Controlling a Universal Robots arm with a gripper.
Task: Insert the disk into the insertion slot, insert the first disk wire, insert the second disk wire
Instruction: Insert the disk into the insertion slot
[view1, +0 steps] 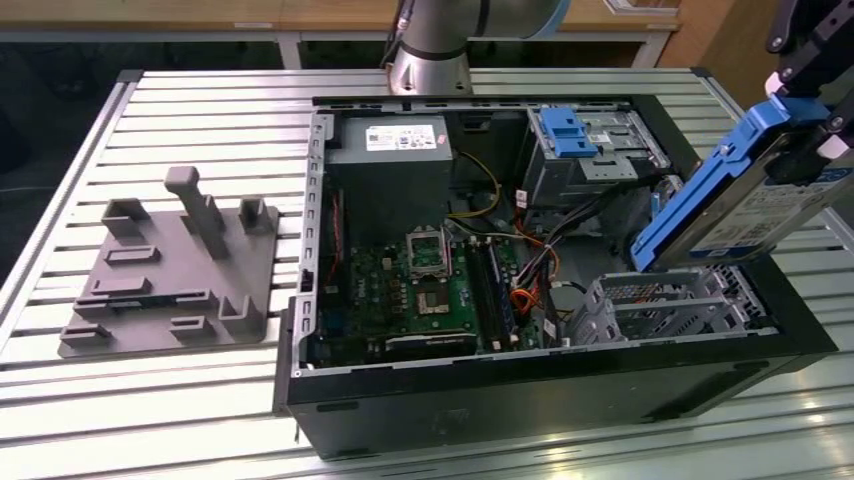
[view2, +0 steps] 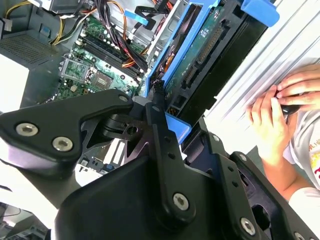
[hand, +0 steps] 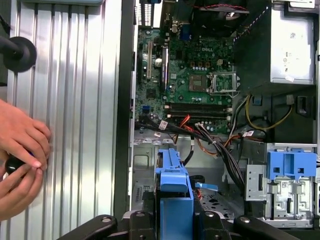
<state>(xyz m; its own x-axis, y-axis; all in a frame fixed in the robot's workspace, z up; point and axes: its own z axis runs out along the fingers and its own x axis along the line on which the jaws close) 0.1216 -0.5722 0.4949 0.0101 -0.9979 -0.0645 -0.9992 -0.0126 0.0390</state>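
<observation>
The disk (view1: 741, 205) hangs in the air at the exterior view's right, steeply tilted, its white label facing out and its blue carrier (view1: 694, 190) running along the edge. The gripper (view1: 807, 150) pinches it at the upper end; in both wrist views the black fingers (view2: 156, 112) are closed against the carrier's blue plastic (hand: 175, 195). The disk's lower end is just above the insertion slot (view1: 667, 305), the perforated silver cage at the near right corner of the open computer case (view1: 534, 400), and is not inside it. Further in, at the far right of the case, stands a taller bay with a blue latch (view1: 567, 135). Left of the cage lies the green motherboard (view1: 414, 290), with loose cables (view1: 534, 260) between them and the power supply (view1: 394, 150) at the far left.

The case lies on a slatted metal table (view1: 200, 400). On the exterior view's left rests a grey fixture plate (view1: 167, 275) with upright posts. The arm's base (view1: 430, 50) rises at the far edge, with wooden furniture behind. A person's hands (hand: 20, 155) rest on the table beside the case, holding something small and dark.
</observation>
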